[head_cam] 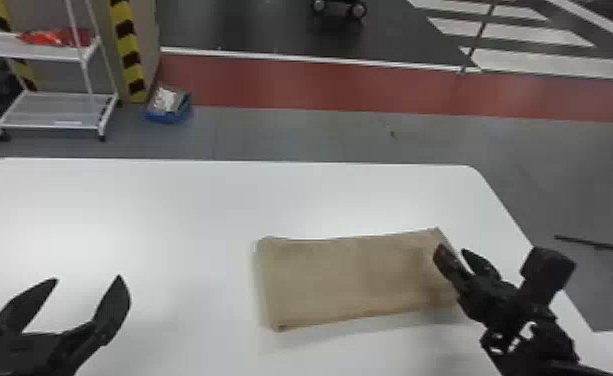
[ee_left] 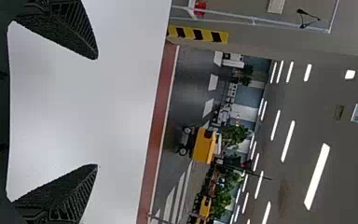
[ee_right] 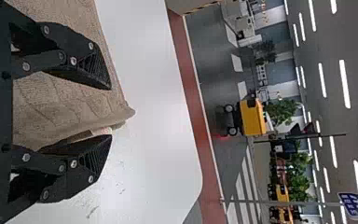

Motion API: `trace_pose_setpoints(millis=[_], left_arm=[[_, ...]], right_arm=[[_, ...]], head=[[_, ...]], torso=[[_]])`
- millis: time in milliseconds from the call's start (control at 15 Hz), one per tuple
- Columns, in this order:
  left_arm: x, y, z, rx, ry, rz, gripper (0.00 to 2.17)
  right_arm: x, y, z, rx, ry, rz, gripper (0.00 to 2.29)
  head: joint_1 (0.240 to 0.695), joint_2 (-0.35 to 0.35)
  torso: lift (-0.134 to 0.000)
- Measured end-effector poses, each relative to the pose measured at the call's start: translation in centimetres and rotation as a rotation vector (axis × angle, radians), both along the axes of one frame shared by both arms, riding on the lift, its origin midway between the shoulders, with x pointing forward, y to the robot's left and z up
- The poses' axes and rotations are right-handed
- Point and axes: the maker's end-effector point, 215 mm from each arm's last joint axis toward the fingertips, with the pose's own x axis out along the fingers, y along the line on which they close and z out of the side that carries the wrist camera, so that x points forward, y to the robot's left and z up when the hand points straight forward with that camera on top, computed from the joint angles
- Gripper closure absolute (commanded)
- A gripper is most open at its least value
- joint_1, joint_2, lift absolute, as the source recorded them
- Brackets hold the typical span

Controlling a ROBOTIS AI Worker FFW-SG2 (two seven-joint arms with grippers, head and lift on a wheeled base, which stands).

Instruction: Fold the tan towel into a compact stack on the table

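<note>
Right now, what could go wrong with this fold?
1. Partial grab: the right fingers are open around the edge at the towel's right end, which looks layered. Closing might catch only some layers and open the fold.
2. Drag: the left fingers are open over the table, well left of the towel. With nothing holding its left end, a pull from the right could slide or skew it.

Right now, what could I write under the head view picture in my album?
The tan towel lies on the white table, the open right gripper at its right end.
</note>
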Motion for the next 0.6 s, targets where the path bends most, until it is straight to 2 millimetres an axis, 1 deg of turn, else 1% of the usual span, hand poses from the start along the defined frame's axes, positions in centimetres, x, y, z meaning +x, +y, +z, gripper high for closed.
trace_pose_setpoints(millis=[200, 333, 467, 600], left_arm=[[0.1, -0.2, -0.3, -0.003, 0.003, -0.003, 0.05], [0.2, -0.5, -0.5, -0.007, 0.006, -0.007, 0.06], [0.4, -0.8, -0.7, -0.011, 0.009, -0.011, 0.06], [0.6, -0.9, -0.7, -0.012, 0.008, -0.013, 0.06]], right_arm=[[-1.1, -0.9, -1.4, 0.009, 0.055, 0.006, 0.08], [-1.7, -1.3, -3.3, 0.012, 0.091, 0.006, 0.13], [-1.7, -1.5, -4.5, 0.009, 0.109, 0.009, 0.31], [-1.4, -1.2, -4.9, 0.013, 0.106, 0.024, 0.58]], head=[[0.695, -0.188], [0.695, -0.201], [0.695, -0.207], [0.695, -0.207]], torso=[[-0.114], [-0.114], [-0.114], [-0.114]])
